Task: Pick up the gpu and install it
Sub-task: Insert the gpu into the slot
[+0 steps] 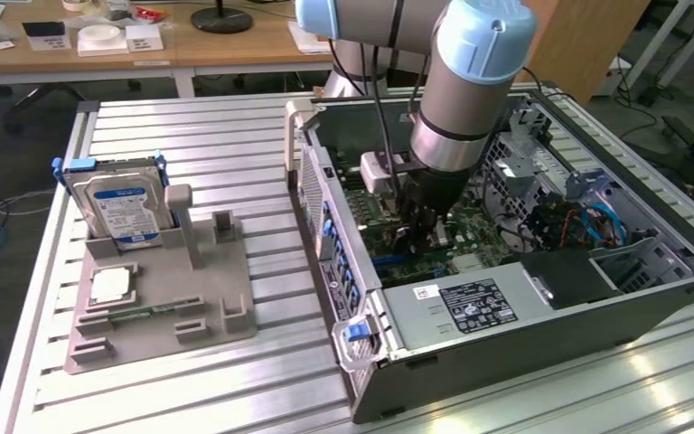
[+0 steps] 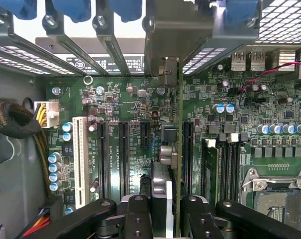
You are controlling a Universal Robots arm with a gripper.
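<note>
My gripper (image 2: 166, 211) is shut on the gpu (image 2: 166, 152), a thin card seen edge-on between the two black fingers (image 2: 138, 214). Its pale metal bracket (image 2: 174, 42) stands against the case's rear slot openings. The card hangs upright just over the black expansion slots (image 2: 184, 149) of the green motherboard (image 2: 125, 104); whether it touches a slot I cannot tell. In the exterior view the arm reaches down into the open computer case (image 1: 360, 298), with the gripper (image 1: 426, 237) low over the motherboard.
A memory stick (image 2: 210, 167) stands in its slot beside the open CPU socket (image 2: 275, 199). A white slot (image 2: 80, 159) and cable bundle (image 2: 13, 122) lie to one side. On the exterior view's left, a grey fixture (image 1: 220, 312) holds a hard drive (image 1: 120, 206).
</note>
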